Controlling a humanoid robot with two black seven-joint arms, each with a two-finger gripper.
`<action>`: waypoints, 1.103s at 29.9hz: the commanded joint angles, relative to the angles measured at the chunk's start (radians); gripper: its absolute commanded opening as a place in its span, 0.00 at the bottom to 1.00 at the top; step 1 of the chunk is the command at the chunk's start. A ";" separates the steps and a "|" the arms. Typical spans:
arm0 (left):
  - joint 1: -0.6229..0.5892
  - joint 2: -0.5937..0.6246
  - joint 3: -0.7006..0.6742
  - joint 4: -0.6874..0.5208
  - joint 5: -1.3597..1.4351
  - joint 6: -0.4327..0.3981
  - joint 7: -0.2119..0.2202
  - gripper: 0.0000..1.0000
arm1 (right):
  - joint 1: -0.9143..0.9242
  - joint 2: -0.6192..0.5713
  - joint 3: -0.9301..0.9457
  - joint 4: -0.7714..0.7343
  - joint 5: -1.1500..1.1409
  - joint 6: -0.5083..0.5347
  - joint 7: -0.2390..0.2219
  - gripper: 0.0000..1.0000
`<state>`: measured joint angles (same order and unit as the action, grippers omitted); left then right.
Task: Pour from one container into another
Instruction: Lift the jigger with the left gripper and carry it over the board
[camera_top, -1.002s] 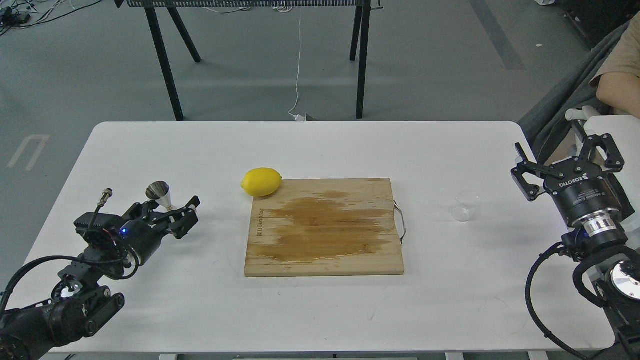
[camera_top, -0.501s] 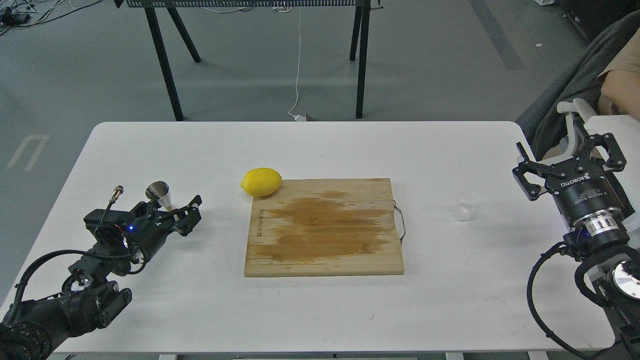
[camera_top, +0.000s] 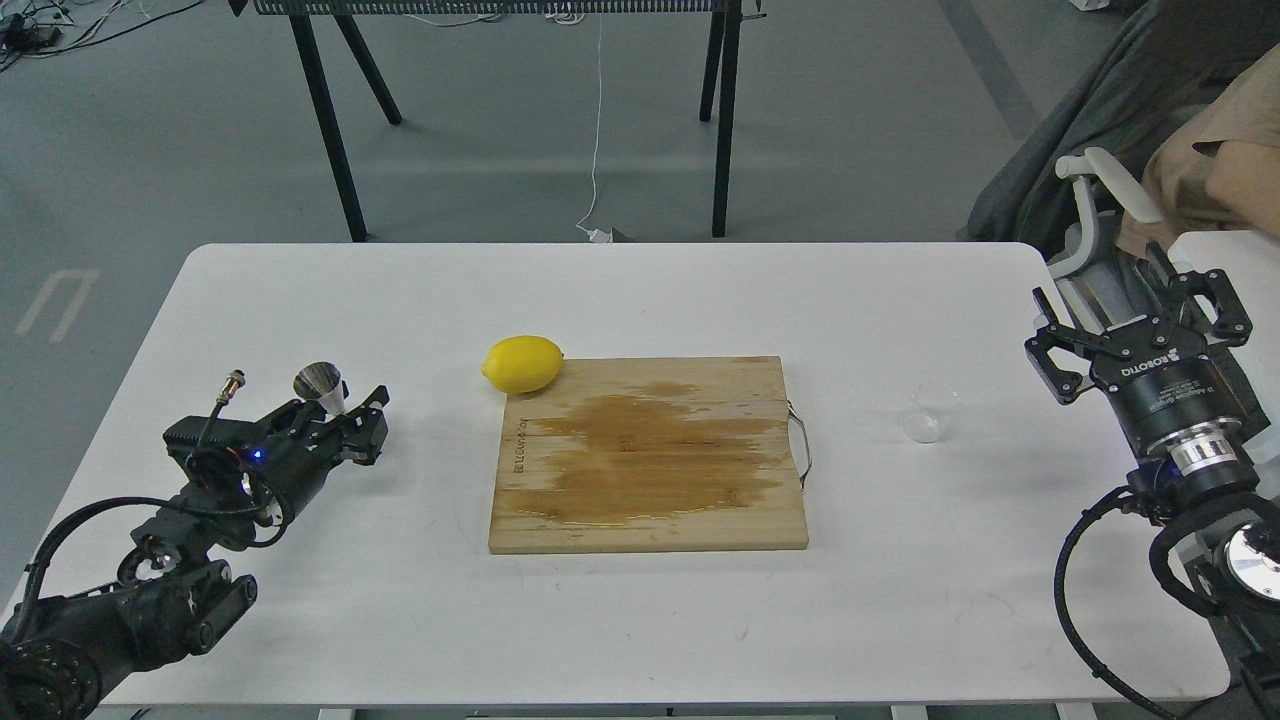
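The steel jigger (camera_top: 320, 383) stands upright near the left side of the white table (camera_top: 640, 290). Its lower cone is hidden behind my left gripper (camera_top: 336, 408). That gripper lies low on the table, open, with one finger on each side of the jigger; I cannot tell if either finger touches it. The small clear cup (camera_top: 930, 411) stands upright on the table to the right of the board, and I cannot make out any contents. My right gripper (camera_top: 1135, 305) is open, points away from me, and hovers well to the right of the cup.
A wooden cutting board (camera_top: 648, 455) with a wet stain lies at the table's middle. A lemon (camera_top: 523, 363) touches its far left corner. A chair (camera_top: 1100, 190) and a seated person (camera_top: 1220, 170) are beyond the table's right edge. Black table legs (camera_top: 330, 120) stand behind.
My left gripper has slid a little to the left around the jigger, and its fingers stand slightly closer together. The chair at the right has come further into view. The right gripper has barely moved.
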<state>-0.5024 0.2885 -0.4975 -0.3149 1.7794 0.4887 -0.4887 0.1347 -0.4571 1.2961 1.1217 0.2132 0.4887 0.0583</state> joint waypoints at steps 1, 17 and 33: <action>-0.004 0.000 0.010 0.005 0.000 0.000 0.000 0.42 | -0.001 0.000 0.000 0.000 0.000 0.000 0.000 0.99; -0.005 0.001 0.022 0.005 0.002 0.000 0.000 0.13 | -0.001 0.000 -0.001 -0.003 0.000 0.000 0.000 0.99; -0.168 0.067 0.022 -0.061 0.002 0.000 0.000 0.10 | 0.000 0.000 0.000 -0.003 0.000 0.000 0.000 0.99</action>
<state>-0.5904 0.3120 -0.4768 -0.3431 1.7824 0.4886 -0.4890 0.1334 -0.4571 1.2957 1.1177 0.2132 0.4887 0.0583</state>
